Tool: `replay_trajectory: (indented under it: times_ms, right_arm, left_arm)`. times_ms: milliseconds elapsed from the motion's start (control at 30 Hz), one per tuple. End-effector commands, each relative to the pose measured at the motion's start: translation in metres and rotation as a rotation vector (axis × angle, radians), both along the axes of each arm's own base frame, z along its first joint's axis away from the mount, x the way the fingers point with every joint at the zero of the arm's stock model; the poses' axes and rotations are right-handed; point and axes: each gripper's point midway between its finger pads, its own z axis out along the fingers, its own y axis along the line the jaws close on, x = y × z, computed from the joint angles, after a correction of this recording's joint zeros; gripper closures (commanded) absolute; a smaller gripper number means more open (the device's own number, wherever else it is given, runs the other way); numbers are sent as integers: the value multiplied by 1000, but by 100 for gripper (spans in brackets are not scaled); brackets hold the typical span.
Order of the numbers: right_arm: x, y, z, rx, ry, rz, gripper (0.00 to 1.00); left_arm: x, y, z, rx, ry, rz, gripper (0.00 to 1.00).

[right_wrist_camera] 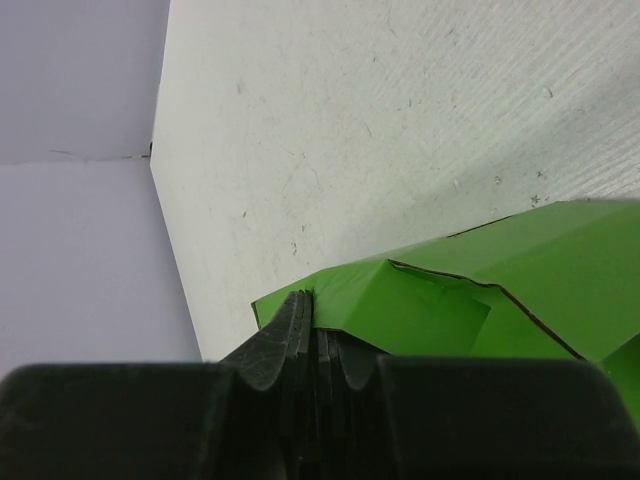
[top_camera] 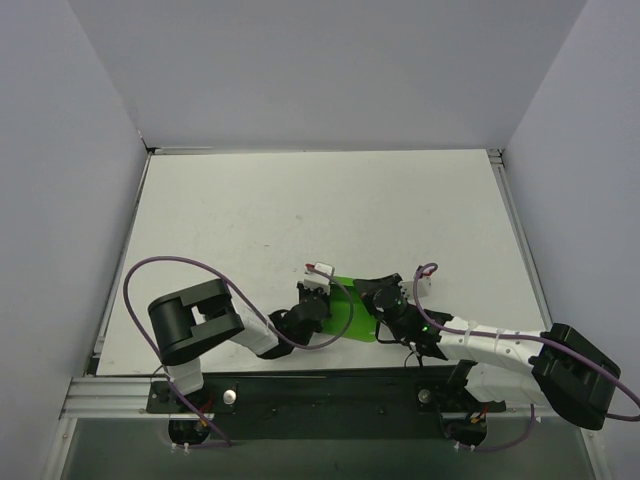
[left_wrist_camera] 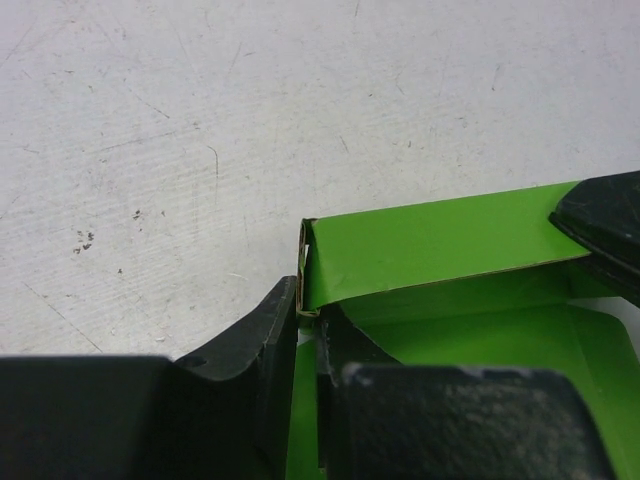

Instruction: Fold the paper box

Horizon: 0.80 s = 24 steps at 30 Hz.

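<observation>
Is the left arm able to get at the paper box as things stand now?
Probably yes. The left end effector is at the paper box, its fingers on either side of one card wall. The right end effector pinches another edge, apart from it, and leaves that wall free.

The paper box (left_wrist_camera: 450,240) was thin, smooth green card with a faint sheen, and its cut edges showed dark brown. My fingers (left_wrist_camera: 240,370) were matt black plastic, slightly grainy. The table (left_wrist_camera: 200,150) was matt white, finely textured, scuffed and scratched.
</observation>
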Motion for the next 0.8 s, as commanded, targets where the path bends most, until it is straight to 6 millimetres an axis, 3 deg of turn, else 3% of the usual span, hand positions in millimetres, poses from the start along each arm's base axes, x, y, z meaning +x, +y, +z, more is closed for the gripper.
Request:
replay_trajectory:
  times_ms: [0,467,667,733,767]
  right_arm:
    - [-20,-16,-31,-164,82,39,100]
    - [-22,-17,-34,-153,99,29,100]
    - [-23,-12,-40,-143,111,50,100]
    - [-22,-11,-42,-136,121,54,100]
    - [-21,-11,-42,-138,120,55,100]
  left_arm:
    - [22,59,-17,175,-19,266,100]
    - [23,81,-29,314,-61,320,100]
    - [12,33,-11,163,-127,85,100]
    - [8,28,-9,155,-128,58,100]
    - [6,34,-18,205,-99,68,100]
